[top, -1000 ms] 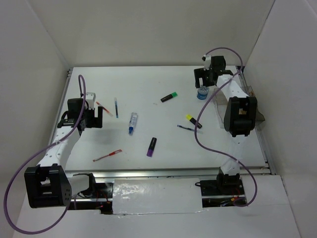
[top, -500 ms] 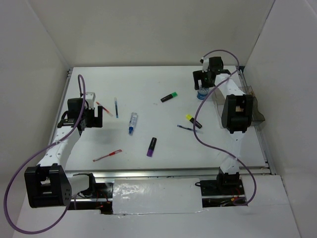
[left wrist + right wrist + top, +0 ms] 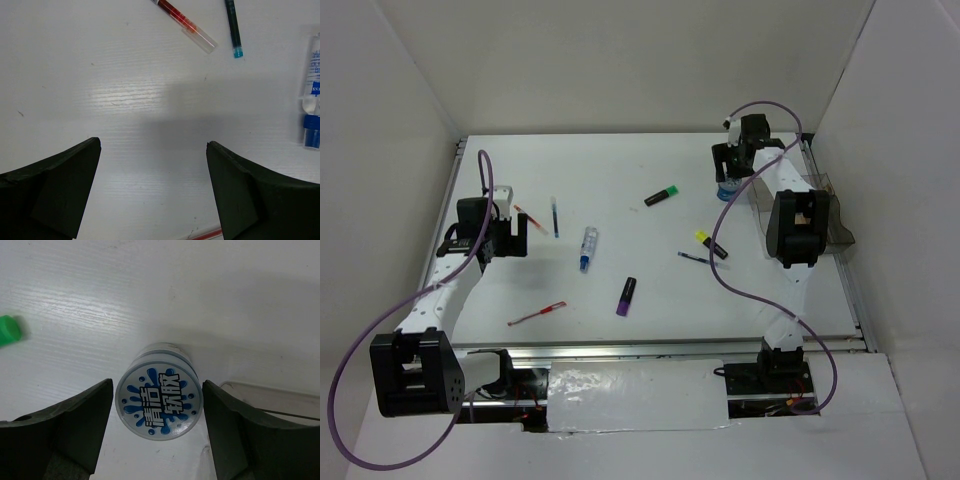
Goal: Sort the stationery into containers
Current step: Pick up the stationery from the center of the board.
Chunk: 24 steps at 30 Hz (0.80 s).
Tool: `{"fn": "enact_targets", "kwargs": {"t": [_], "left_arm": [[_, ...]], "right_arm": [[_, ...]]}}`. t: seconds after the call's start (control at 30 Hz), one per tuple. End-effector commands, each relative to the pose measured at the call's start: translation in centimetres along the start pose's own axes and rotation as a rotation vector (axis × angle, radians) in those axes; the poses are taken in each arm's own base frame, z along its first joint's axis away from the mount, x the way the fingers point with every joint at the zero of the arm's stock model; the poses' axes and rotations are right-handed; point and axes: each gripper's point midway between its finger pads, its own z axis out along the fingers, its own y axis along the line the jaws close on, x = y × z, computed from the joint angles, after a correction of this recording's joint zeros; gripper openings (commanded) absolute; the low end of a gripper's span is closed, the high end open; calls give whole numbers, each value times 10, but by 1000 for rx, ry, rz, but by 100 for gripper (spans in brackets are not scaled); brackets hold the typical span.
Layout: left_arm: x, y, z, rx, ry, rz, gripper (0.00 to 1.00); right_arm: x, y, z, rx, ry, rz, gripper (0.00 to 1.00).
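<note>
The round blue-white tub [image 3: 159, 397] stands on the table between the fingers of my open right gripper [image 3: 157, 383], with a gap on each side. In the top view this gripper [image 3: 730, 168] is at the far right over the tub [image 3: 726, 191]. The clear container [image 3: 838, 232] lies just right of it, partly behind the arm; its corner shows in the right wrist view [image 3: 272, 396]. My left gripper [image 3: 152, 145] is open and empty above bare table, near a red pen [image 3: 184, 24], a blue pen [image 3: 232, 27] and the white-blue tube [image 3: 312, 95].
On the table lie a green highlighter [image 3: 662, 196], a yellow highlighter [image 3: 711, 244], a thin blue pen [image 3: 695, 258], a purple highlighter [image 3: 626, 296] and a second red pen [image 3: 537, 314]. White walls close in the table on three sides.
My right gripper has come down over the tub, so its fingers now flank it. The left arm has not moved.
</note>
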Motion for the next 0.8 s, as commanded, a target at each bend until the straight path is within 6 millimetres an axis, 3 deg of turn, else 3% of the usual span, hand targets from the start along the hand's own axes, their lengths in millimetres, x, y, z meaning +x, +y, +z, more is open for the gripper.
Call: {"fn": "enact_targets", "kwargs": {"t": [0.0, 0.27, 0.6, 0.7, 0.77], "left_arm": [[-15, 0, 1, -1, -49, -8, 99], [-14, 0, 2, -1, -48, -8, 99], [-12, -1, 4, -1, -39, -7, 99], [-13, 0, 4, 0, -42, -10, 99], [-12, 0, 5, -1, -39, -11, 99]], "right_arm": [[-12, 2, -2, 5, -11, -11, 77], [-7, 3, 2, 10, 9, -16, 74], [1, 1, 5, 23, 35, -7, 87], [1, 0, 4, 19, 30, -7, 81], [0, 1, 3, 16, 25, -7, 72]]}}
